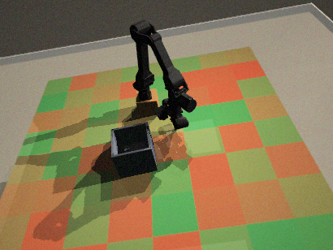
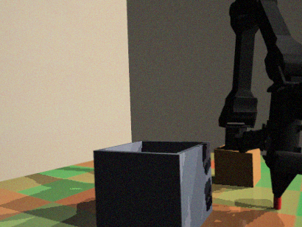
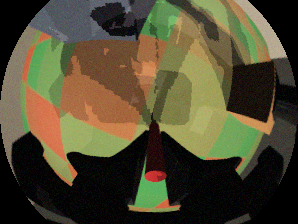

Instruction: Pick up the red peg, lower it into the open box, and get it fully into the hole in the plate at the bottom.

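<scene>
The red peg (image 2: 277,203) (image 3: 155,176) stands upright on the checkered floor, outside the box. My gripper (image 2: 278,194) (image 3: 154,134) points down and is shut on the peg. In the exterior view only the peg's lower end shows below the fingertips; in the wrist view its red top shows between the fingers. The open grey box (image 1: 137,164) (image 2: 138,191) (image 3: 60,21) stands beside the gripper, apart from it, to the left in the top and exterior views. Its inside is dark in the top view; the plate's hole cannot be made out.
An orange-brown block (image 2: 233,167) (image 1: 148,108) stands under the arm's base, behind the box; its dark side (image 3: 252,92) shows at the right of the wrist view. The box's upright walls and rim are near the hand. Long shadows cross the checkered floor.
</scene>
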Robot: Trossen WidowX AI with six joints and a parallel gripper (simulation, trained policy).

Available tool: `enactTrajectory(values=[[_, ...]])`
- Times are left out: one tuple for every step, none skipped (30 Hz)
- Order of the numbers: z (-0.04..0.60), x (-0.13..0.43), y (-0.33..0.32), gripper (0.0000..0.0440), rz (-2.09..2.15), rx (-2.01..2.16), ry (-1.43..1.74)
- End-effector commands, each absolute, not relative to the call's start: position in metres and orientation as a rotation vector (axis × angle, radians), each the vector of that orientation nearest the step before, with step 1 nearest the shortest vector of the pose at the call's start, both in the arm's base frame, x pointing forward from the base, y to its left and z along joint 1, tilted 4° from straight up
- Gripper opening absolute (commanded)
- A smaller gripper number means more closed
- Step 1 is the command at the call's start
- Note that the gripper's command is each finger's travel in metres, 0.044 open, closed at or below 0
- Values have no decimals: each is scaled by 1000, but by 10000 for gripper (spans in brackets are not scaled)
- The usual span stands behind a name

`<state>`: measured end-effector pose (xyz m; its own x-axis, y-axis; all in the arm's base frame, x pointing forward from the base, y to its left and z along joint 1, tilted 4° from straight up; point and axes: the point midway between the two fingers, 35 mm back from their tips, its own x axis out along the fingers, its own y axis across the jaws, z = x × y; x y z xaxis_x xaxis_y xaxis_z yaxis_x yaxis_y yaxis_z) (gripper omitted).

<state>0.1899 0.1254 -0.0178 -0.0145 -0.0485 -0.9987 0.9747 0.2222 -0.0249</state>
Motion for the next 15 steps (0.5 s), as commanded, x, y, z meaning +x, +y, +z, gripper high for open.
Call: enactTrajectory(values=[[-11, 197, 129, 3, -1052, 1028, 1275], [-9, 199, 130, 0, -1048, 1037, 1271], [-7, 201, 130, 0, -1043, 1045, 1268], [-4, 202, 131, 0, -1039, 1053, 1264], [-2, 204, 132, 0, -1033, 1062, 1260], [1, 206, 132, 0, -1026, 1071, 1256], [4, 208, 133, 0, -1018, 1080, 1252], [7, 211, 134, 0, -1011, 1088, 1248], [10, 213, 134, 0, -1003, 1097, 1244], [13, 215, 135, 0, -994, 1105, 1240], [16, 217, 136, 0, -985, 1113, 1236], [20, 220, 136, 0, -976, 1121, 1232], [24, 222, 137, 0, -967, 1128, 1227], [27, 225, 137, 0, -958, 1135, 1222], [31, 227, 137, 0, -949, 1141, 1217]])
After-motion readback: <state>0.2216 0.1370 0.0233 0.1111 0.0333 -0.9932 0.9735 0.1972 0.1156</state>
